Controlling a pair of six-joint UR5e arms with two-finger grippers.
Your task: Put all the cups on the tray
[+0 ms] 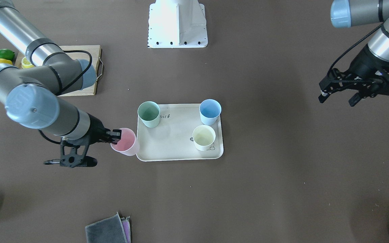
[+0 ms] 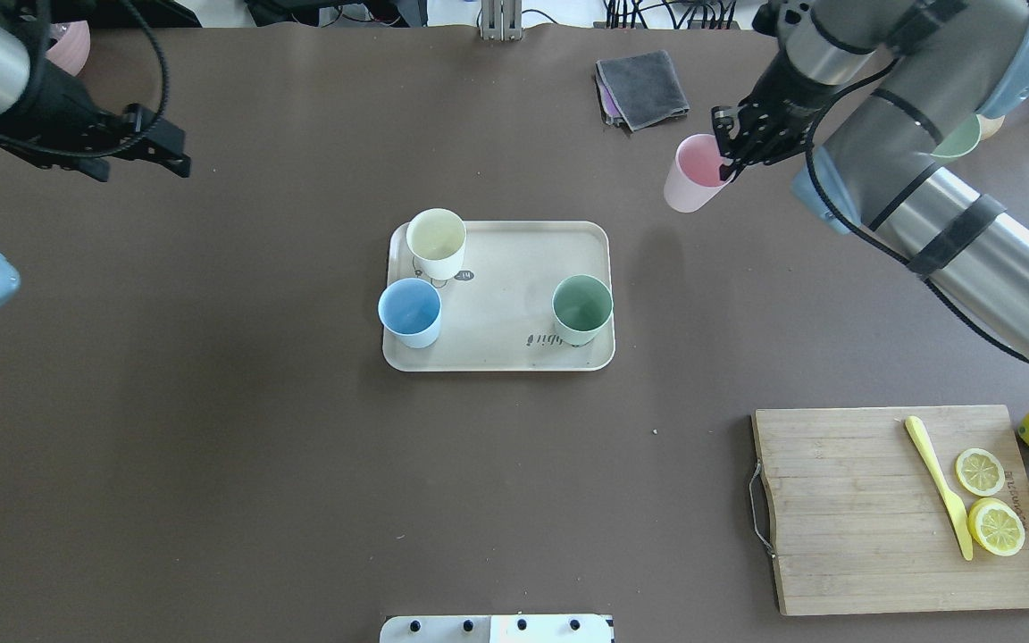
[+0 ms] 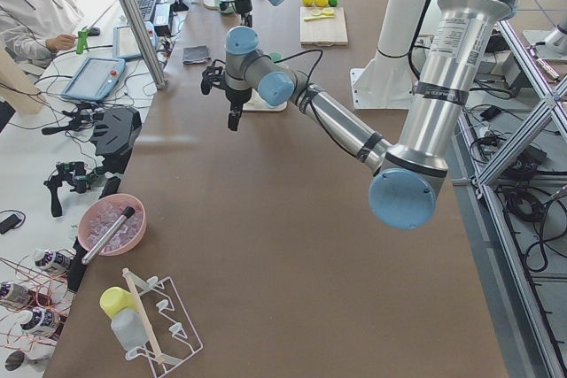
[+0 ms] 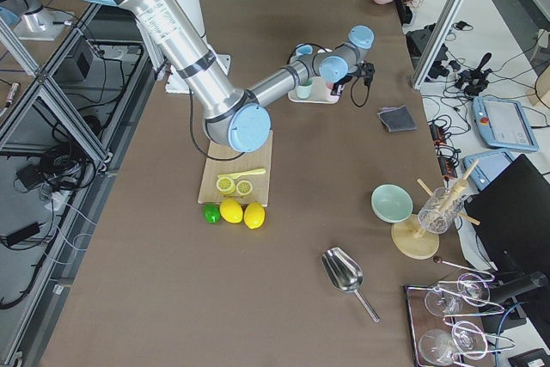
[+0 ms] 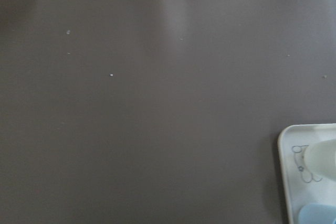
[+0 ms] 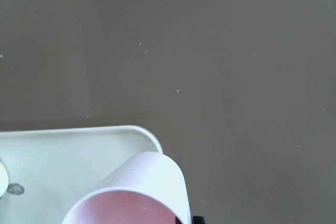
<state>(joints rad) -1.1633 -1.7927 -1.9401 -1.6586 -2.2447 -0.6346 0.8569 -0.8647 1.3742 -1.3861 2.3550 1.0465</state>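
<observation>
Sage green tumbler [image 1: 149,114], light blue tumbler [image 1: 210,111] and cream-white tumbler [image 1: 204,137] are set on the flat beige rimmed tray [image 1: 174,143]. The pale pink tumbler [image 1: 127,145], the last remaining, is held aloft beside it, its rim pinched by the right gripper [image 1: 116,135]; the left gripper [image 1: 339,95] is spread, empty.

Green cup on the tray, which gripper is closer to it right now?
Right. The right gripper, holding the pink cup, hangs beyond the tray end where the green cup stands; the left gripper is far off past the opposite end.
</observation>
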